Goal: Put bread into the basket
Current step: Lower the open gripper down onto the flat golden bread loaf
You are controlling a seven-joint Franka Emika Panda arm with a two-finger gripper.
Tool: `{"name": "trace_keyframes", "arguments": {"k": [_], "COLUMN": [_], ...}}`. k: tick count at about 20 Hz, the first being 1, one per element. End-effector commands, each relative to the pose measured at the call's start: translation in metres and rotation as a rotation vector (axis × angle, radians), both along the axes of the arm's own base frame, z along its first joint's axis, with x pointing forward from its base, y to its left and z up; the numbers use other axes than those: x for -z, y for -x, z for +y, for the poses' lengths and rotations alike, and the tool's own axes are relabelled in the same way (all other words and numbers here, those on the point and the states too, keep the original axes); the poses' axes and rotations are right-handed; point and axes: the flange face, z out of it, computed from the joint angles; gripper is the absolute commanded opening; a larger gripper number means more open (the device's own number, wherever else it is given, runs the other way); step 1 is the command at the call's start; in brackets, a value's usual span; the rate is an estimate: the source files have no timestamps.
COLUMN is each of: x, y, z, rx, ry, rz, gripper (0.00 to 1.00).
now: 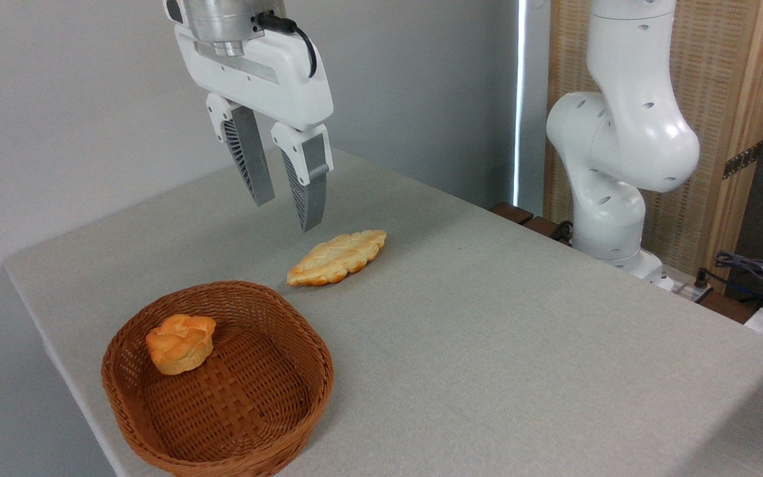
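The bread (pixel 337 257), a flat leaf-shaped braided loaf in pale gold with orange-brown edges, lies on the grey table just beyond the basket's far rim. The reddish-brown wicker basket (pixel 289 338) stands at the front left of the table. My gripper (pixel 287 213) hangs open in the air above and slightly left of the loaf, fingers pointing down, with nothing between them and a clear gap to the bread.
A small round knotted orange bun (pixel 181 342) sits inside the basket at its left. The arm's white base (pixel 610 165) rises at the back right beside a wooden screen. Cables (pixel 756 271) lie at the far right edge. The table (pixel 520 331) drops off at left and front.
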Motion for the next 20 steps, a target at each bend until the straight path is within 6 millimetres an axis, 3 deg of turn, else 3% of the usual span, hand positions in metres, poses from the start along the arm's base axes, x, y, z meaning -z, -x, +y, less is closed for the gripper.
{"name": "trace_keyframes", "arguments": {"k": [1, 10, 13, 15, 18, 20], "x": [-0.013, -0.022, -0.015, -0.001, 0.021, 0.047], "y": [0.011, 0.017, 0.028, 0.032, 0.055, 0.073], "z": [0.017, 0.017, 0.01, -0.003, -0.016, -0.041], "rx": [0.072, 0.083, 0.094, 0.114, 0.142, 0.17], "ry": [-0.009, 0.0, 0.011, 0.021, 0.049, 0.088], "rz": [0.009, -0.003, -0.012, -0.007, -0.027, -0.024], "gripper": [1.0, 1.0, 1.0, 1.0, 1.0, 1.0]}}
